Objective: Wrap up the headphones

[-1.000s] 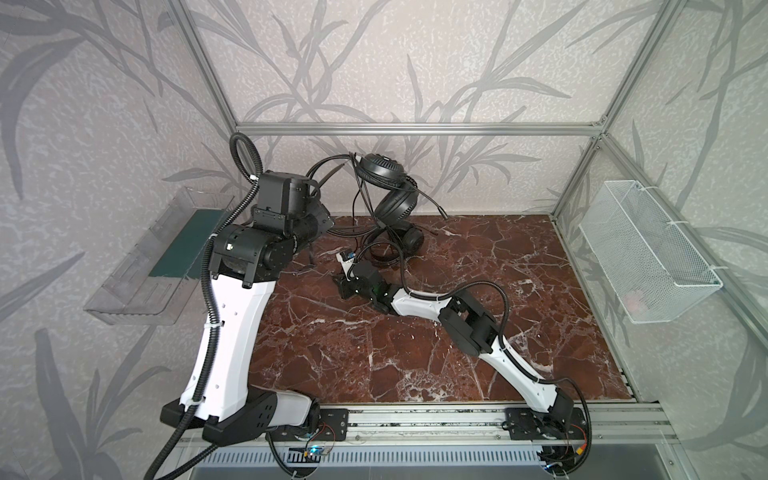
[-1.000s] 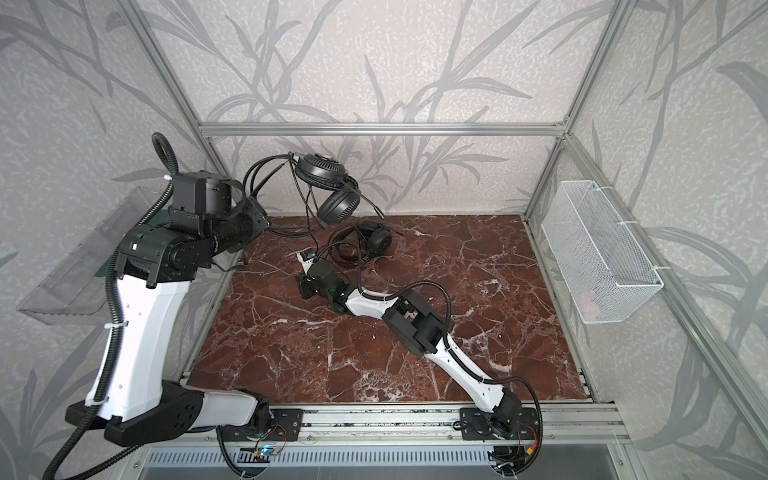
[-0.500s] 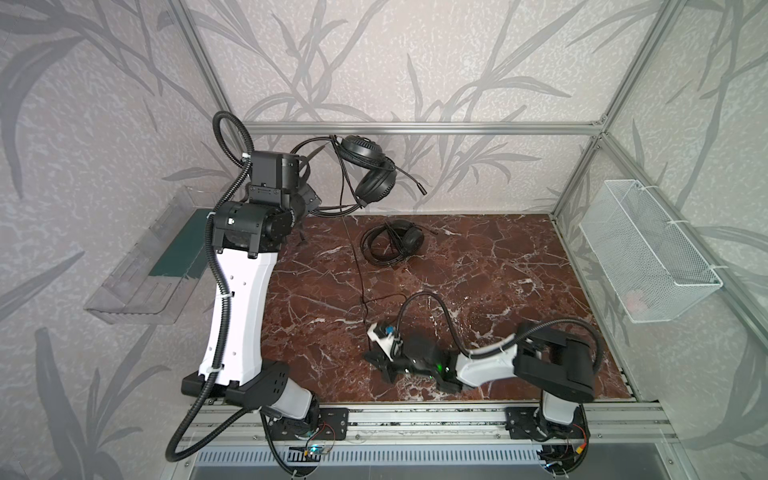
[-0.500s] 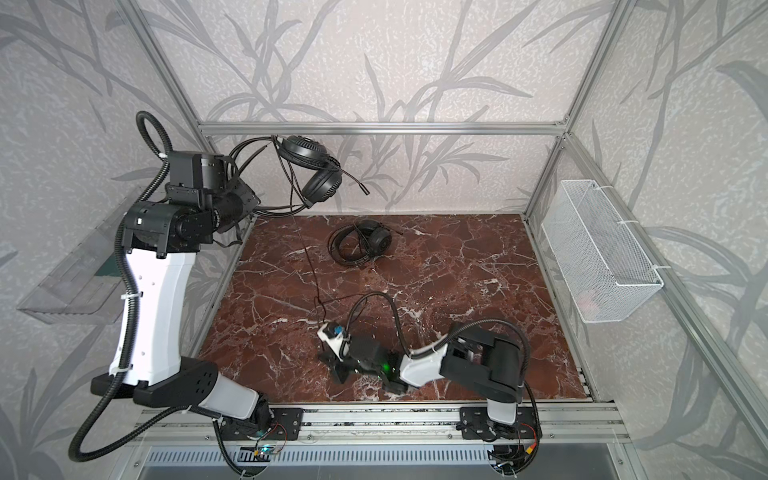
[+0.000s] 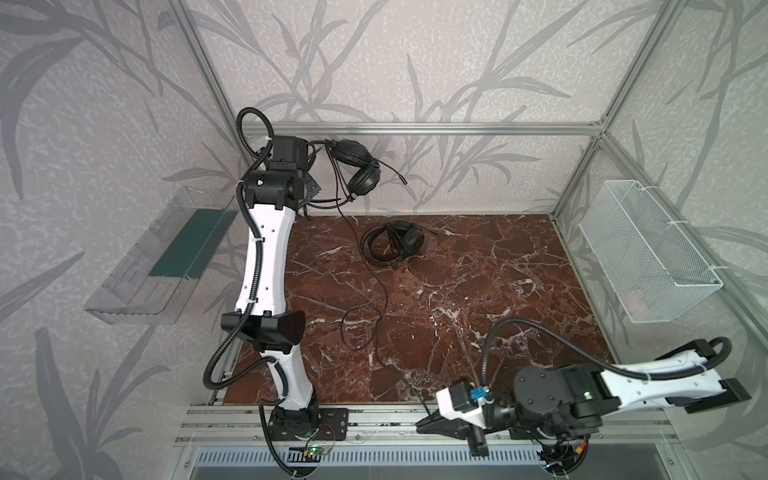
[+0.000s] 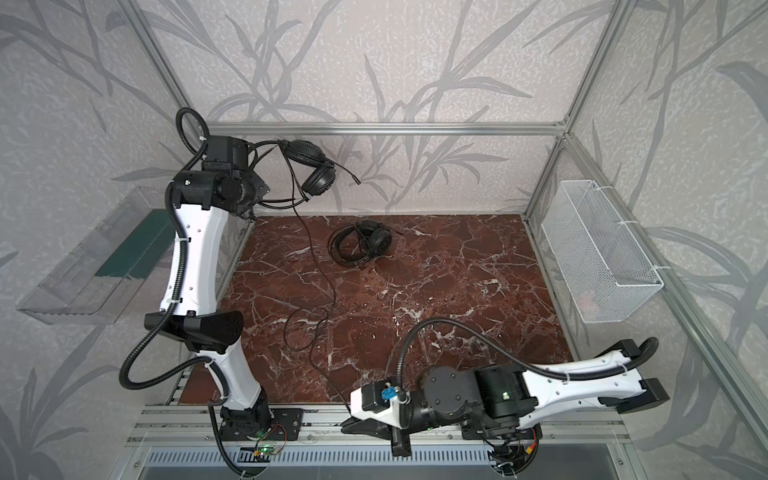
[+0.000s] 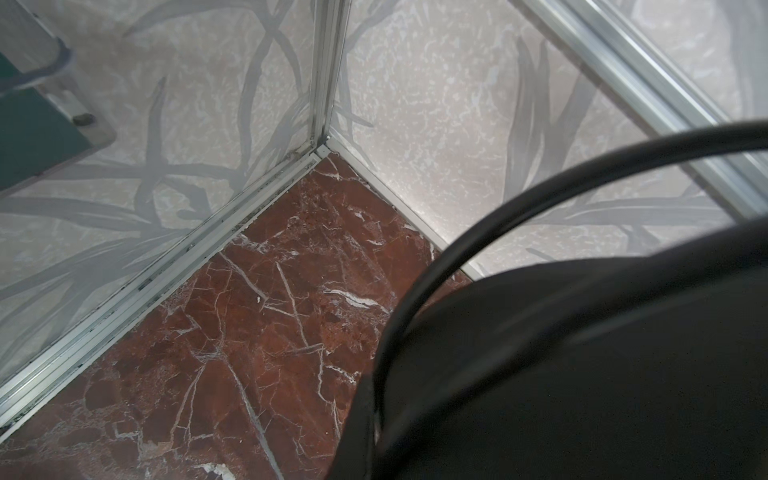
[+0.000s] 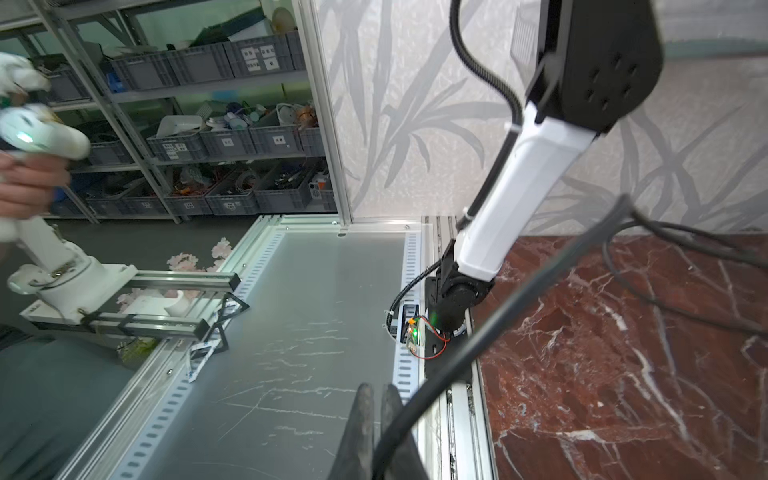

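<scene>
Left gripper [image 5: 311,168]: closed, raised high near the back left corner. It holds the hanging headset [image 5: 359,170] by the thin headband [image 7: 451,259]. The earcups hang in the air beside it, in front of the back wall.
Left wrist view: the curved headband and a dark mass fill one side. I cannot make out the fingers there.
Right gripper [image 5: 420,424]: closed, raised well above the front rail. In the right wrist view its two fingers [image 8: 363,407] stand together, and the cable [image 8: 498,316] passes right against them.
Cable path: thin and black. It falls from the hanging headset and makes a loose loop in the air above the middle of the table [image 5: 498,291]. Then it runs straight to the right gripper, which seems to pinch it.
Second headset [image 5: 395,245]: lies on the table near the back with loops of its own wire around it, well apart from both grippers.
Walls: a clear tray [image 5: 158,257] hangs on the left, a wire basket [image 5: 648,257] on the right.
</scene>
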